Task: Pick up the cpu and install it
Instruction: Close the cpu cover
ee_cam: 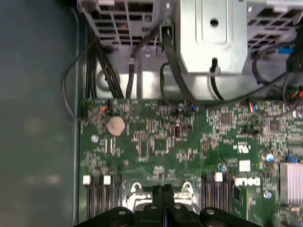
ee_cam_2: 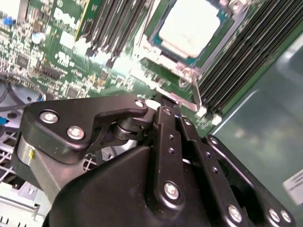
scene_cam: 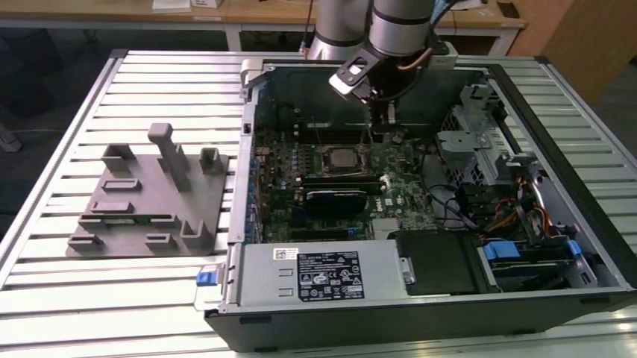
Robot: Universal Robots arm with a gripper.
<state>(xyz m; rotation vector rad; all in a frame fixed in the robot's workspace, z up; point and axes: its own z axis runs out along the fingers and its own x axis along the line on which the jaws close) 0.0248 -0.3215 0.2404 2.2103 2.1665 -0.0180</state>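
Lying seated, the silvery square metal-topped cpu (scene_cam: pixel 344 158) is judged installed; at its one o'clock the black gripper (scene_cam: pixel 383 115) is held closed, empty.

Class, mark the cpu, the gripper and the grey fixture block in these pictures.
cpu (ee_cam_2: pixel 191 23), second wrist view, middle of its silvery top.
gripper (ee_cam: pixel 162 188), first wrist view, between its fingertips.
grey fixture block (scene_cam: pixel 149 186), exterior view, its flat base.
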